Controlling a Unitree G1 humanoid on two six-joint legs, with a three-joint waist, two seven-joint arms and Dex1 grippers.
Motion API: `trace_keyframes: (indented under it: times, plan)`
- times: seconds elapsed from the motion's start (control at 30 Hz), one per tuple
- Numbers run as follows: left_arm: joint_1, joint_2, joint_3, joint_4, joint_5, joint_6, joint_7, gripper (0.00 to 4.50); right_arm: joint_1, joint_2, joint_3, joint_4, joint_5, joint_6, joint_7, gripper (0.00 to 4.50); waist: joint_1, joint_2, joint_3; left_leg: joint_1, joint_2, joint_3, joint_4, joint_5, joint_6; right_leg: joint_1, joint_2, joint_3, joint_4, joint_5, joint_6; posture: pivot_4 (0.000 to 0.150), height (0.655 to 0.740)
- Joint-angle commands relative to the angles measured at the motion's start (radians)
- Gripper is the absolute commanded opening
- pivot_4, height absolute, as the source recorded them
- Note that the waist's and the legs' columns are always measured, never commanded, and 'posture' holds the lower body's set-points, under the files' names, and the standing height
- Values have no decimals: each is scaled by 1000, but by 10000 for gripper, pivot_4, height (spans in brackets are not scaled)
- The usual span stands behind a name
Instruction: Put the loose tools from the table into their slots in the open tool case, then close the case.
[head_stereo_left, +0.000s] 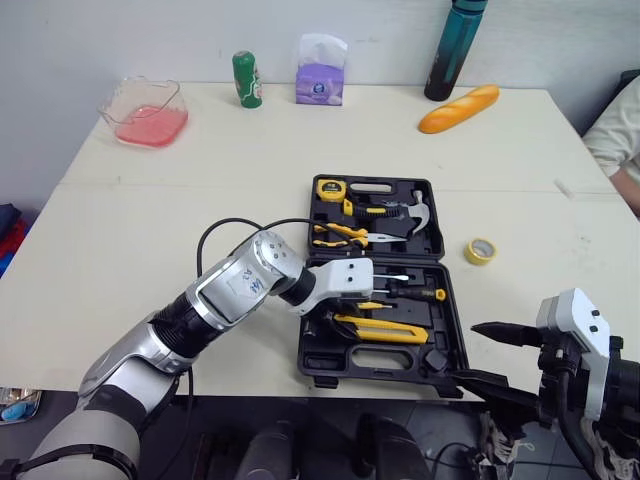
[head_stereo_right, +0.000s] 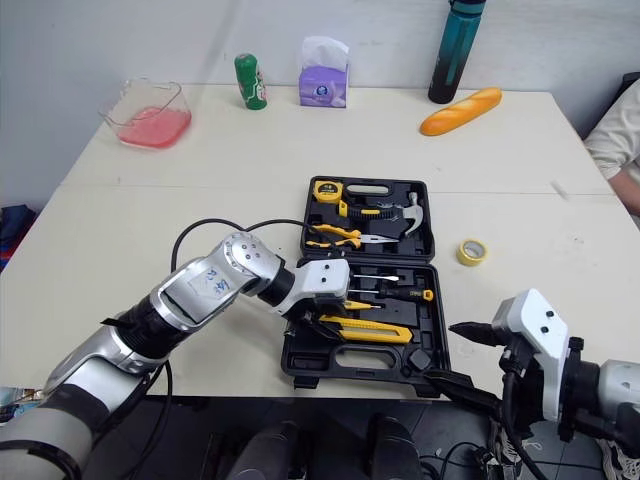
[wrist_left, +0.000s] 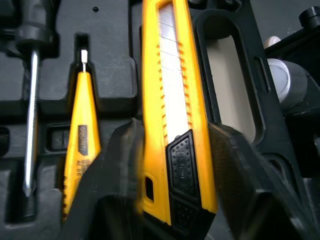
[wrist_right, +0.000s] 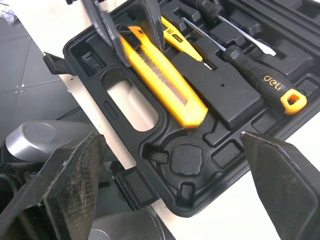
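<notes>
Opening around yellow utility knife (wrist_left: 175, 125) in tool case (wrist_left: 115, 65): left jaws.

Brushed silver left arm (head_stereo_left: 225, 295), black ribbed joint, white label (head_stereo_left: 246, 283) with blue scribble, looped black cable (head_stereo_left: 212, 236), white boxy right wrist housing (head_stereo_left: 572, 320), right pincer (head_stereo_left: 463, 352) with black tapered fingers.

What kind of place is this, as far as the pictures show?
Probably an indoor workroom or lab: a large cream table against a plain white wall, an open black plastic tool case, and an orange bread loaf among odd props.
</notes>
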Motion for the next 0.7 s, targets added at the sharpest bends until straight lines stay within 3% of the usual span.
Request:
trace_keyframes:
  times: [0.03,0.07,0.27,0.37,0.63,0.7]
  plan:
    - [12,-27,47,-18,-47,24,-11,39784,-17,-9,0,-8,3,-18,-1,45000,0,0,0,0,0,0,0,0,0,0,0,0,0,0,0,1500,7314]
    - [15,-28,57,-18,-55,16,-16,43938,-19,-9,3,-9,3,-18,-2,45000,0,0,0,0,0,0,0,0,0,0,0,0,0,0,0,1500,7314]
    - [141,-47,224,29,-101,-261,-3,44608,-35,-8,12,-7,7,-16,-5,45000,-1,0,0,0,0,-1,0,0,0,0,0,-1,0,0,0,1500,7314]
    - [207,-54,264,40,-131,-396,-65,36531,-38,-8,19,-2,2,-19,-3,45000,-1,0,0,0,0,-1,0,0,0,0,-1,-1,0,0,0,1500,7314]
    - [281,-85,245,93,-93,-496,-74,1402,-69,-12,48,6,-2,-18,-11,45000,3,0,0,0,-1,-2,2,0,0,2,-2,-2,0,1,1,1500,7314]
    - [283,-80,231,94,-81,-493,-80,617,-71,-14,50,9,-5,-18,-7,45000,2,0,0,0,-1,-2,2,0,0,1,-1,-2,0,1,1,1500,7314]
